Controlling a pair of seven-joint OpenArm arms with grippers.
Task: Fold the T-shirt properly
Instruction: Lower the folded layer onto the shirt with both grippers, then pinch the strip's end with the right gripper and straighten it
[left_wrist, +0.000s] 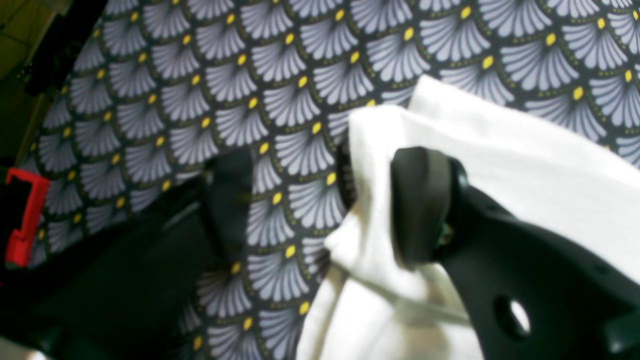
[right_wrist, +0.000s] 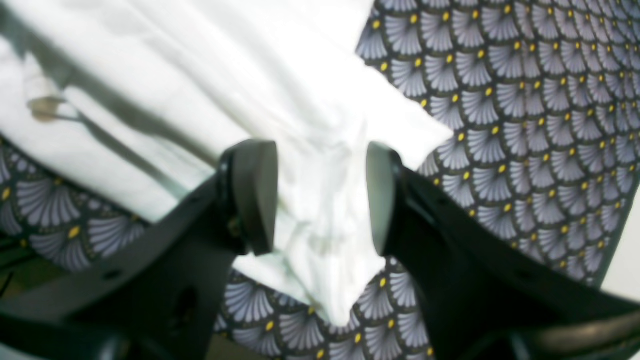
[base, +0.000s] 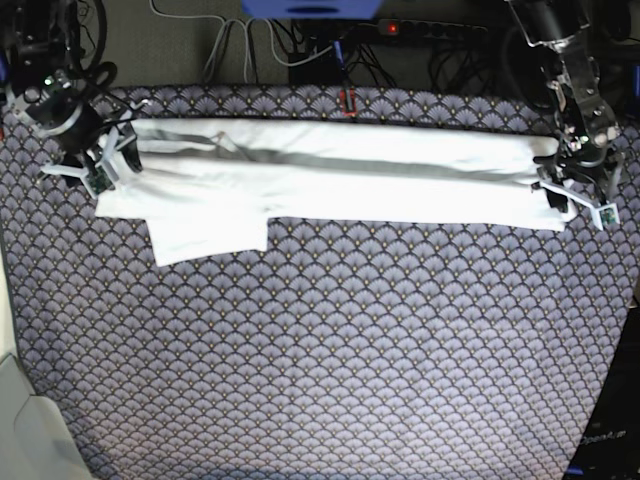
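The white T-shirt (base: 330, 170) lies plain side up as a long folded band across the far part of the table, with one sleeve (base: 210, 235) sticking out toward the front at the left. My right gripper (base: 105, 160) stands over its left end. In the right wrist view this gripper (right_wrist: 317, 197) is open, and a bunched corner of the T-shirt (right_wrist: 325, 225) lies loose between its pads. My left gripper (base: 580, 195) is at the band's right end. It is open too (left_wrist: 322, 202), with the T-shirt's edge (left_wrist: 375, 150) lying against one finger (left_wrist: 420, 205).
A dark tablecloth (base: 330, 350) with a fan pattern covers the table. Cables and a power strip (base: 420, 30) run behind the far edge. A red clamp (left_wrist: 22, 215) sits at the table's side. A pale surface (base: 25, 430) borders the front left corner.
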